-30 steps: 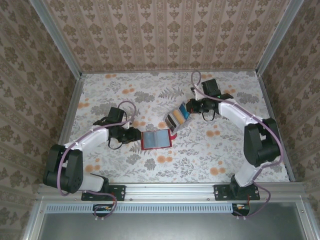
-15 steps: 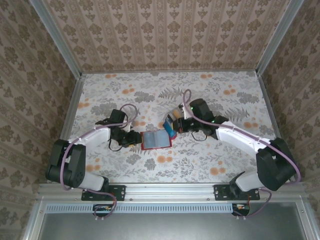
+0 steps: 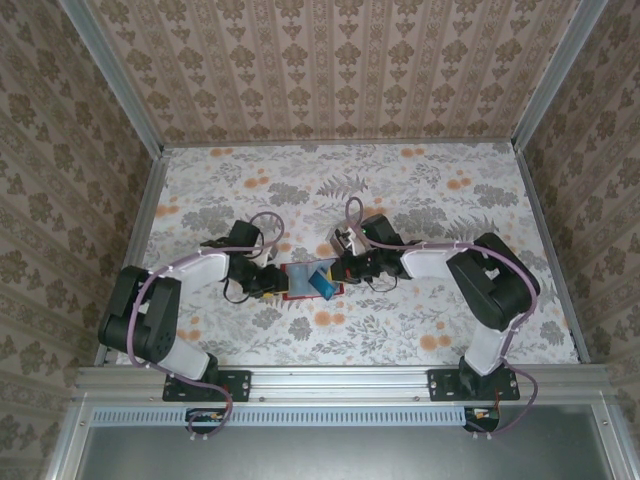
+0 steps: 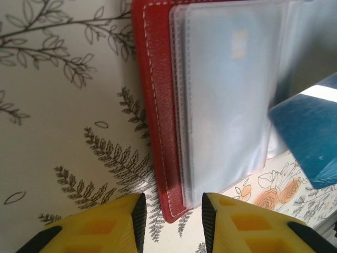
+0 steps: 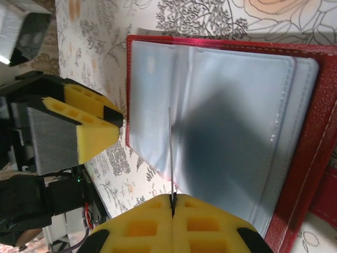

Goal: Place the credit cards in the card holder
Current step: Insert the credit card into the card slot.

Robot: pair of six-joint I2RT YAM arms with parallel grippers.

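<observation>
Card holder (image 4: 157,132): red leather, pale stitching, greyish clear pockets. Credit card (image 4: 310,137): blue. Table (image 3: 400,330): white, grey fern leaves, orange flowers. Walls (image 3: 330,70): beige-brown striped damask. Left gripper (image 4: 172,203): yellow fingers, black tips.

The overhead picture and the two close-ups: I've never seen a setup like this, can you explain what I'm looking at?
This is a robot: a white left arm and a white right arm, fixed at a table's near edge, each ending in a yellow two-finger pincer. The wide picture comes from a camera above and behind them. Each close-up comes from a camera on one wrist. On the flower-patterned tabletop lies an open red wallet with clear plastic pockets. The left pincer stands open at the wallet's edge. The right pincer is shut on a thin blue card, held over the pockets.
</observation>
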